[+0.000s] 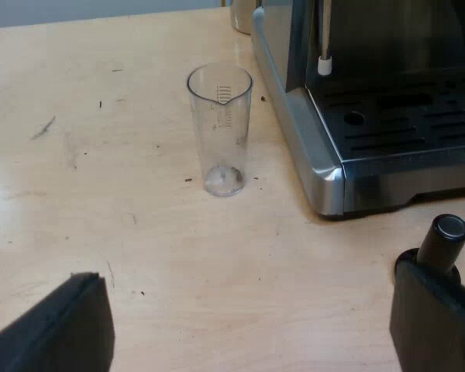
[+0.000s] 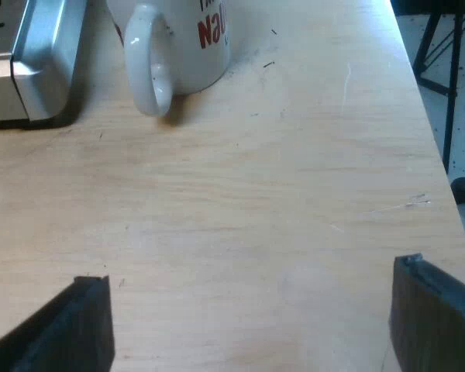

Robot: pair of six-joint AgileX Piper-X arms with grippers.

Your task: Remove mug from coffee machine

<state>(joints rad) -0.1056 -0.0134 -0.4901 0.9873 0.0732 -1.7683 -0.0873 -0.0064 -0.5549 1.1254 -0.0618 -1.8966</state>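
A white mug (image 2: pixel 182 46) with red lettering stands on the wooden table beside the corner of the espresso machine's drip tray (image 2: pixel 39 70), its handle turned toward my right gripper (image 2: pixel 248 318). That gripper is open, well short of the mug, with bare table between its fingers. My left gripper (image 1: pixel 256 318) is open too, low over the table. Ahead of it a clear measuring glass (image 1: pixel 221 128) stands upright next to the espresso machine (image 1: pixel 372 132), whose drip tray grate and steam wand tip (image 1: pixel 324 65) show.
A tamper with a black knob (image 1: pixel 443 242) stands on the table close against one left finger (image 1: pixel 438 322). In the right wrist view the table edge (image 2: pixel 438 155) runs past the mug, with floor and a black stand leg (image 2: pixel 446 77) beyond. A metal vessel (image 1: pixel 242 15) stands behind the machine.
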